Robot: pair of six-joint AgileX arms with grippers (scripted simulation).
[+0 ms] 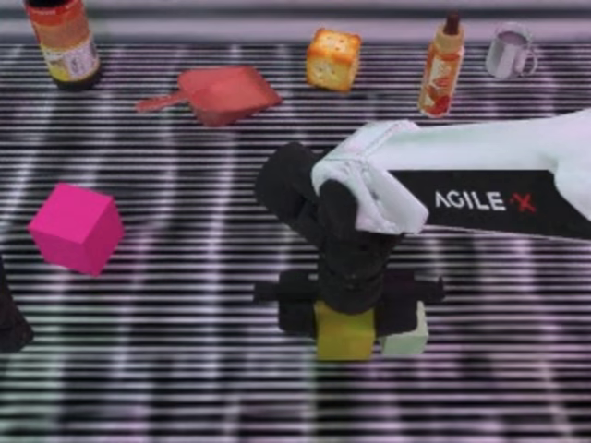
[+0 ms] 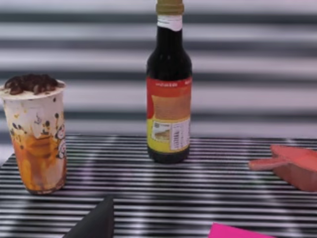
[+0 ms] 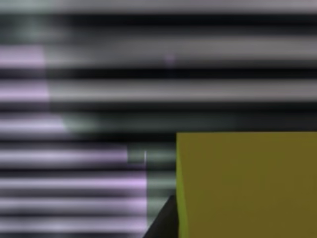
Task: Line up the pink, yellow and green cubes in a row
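Nearest the front edge, the right gripper [image 1: 345, 318] stands over the yellow cube [image 1: 343, 334], its fingers closed on the cube's left and right sides; the right wrist view is filled low down by that same yellow face [image 3: 246, 184]. The green cube [image 1: 406, 338] sits just right of the yellow one, with a narrow gap between them, half hidden under the gripper body. The white right arm [image 1: 480, 175] (lettered AGILE X) reaches in from the right side of the table.

Farther back and well to the left, the pink cube [image 1: 76, 228] rests alone on the striped table [image 1: 185, 369], apart from the other two. The left arm is parked at the left edge [image 1: 11, 318]; I cannot tell how its fingers stand.

Along the far side stand a sauce bottle [image 1: 63, 41], a red scoop [image 1: 222, 94], an orange cracker box [image 1: 332, 59], a slim bottle [image 1: 441, 68] and a mug [image 1: 510, 51]. The left wrist view adds a topped drink cup [image 2: 35, 134].
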